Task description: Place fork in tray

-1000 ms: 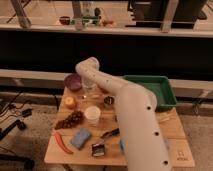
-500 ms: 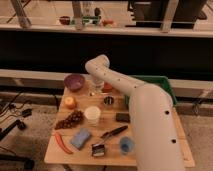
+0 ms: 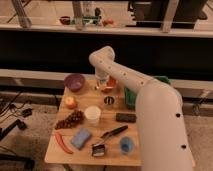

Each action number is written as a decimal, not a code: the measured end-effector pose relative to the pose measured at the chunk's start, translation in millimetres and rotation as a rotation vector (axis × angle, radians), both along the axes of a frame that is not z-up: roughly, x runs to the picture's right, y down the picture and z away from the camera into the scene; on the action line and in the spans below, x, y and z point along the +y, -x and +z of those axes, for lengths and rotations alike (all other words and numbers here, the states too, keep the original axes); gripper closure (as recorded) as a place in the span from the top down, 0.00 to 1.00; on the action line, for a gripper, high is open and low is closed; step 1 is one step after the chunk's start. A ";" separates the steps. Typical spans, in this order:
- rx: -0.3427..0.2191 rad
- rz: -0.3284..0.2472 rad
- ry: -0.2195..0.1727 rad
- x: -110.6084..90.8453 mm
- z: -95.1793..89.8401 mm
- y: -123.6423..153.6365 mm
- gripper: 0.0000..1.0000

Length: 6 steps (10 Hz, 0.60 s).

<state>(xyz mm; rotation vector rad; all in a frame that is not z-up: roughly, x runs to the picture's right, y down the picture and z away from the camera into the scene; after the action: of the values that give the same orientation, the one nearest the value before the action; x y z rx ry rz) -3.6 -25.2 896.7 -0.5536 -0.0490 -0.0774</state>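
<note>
Fork-wise, we cannot pick out the thin pale metal utensil anywhere on the wooden table right now; it may be hidden at the end of the arm, but we cannot confirm that. Over the last second the white arm has swung up and away from the near side of the table, so that the black-handled utensil and the short black brush it covered are now in plain sight. The two-finger gripper now hangs over the far edge of the table, between the round purple bowl and the orange bowl. Its jaws are nearly closed; whether they pinch the fork we cannot tell. The green rectangular plastic tray is mostly behind the arm, just to the gripper's right. We judge the carry is under way: a short sideways move would bring the gripper over the tray for release.
</note>
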 end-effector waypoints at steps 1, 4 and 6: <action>0.020 0.010 -0.006 -6.9 -0.3 -19.7 0.13; 0.064 0.056 -0.009 -19.1 -4.5 -71.4 0.13; 0.113 0.095 -0.008 -28.3 -9.3 -119.1 0.13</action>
<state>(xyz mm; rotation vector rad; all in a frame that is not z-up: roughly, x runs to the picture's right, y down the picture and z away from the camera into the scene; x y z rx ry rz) 115.5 -53.5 887.4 -0.5458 0.0353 0.0467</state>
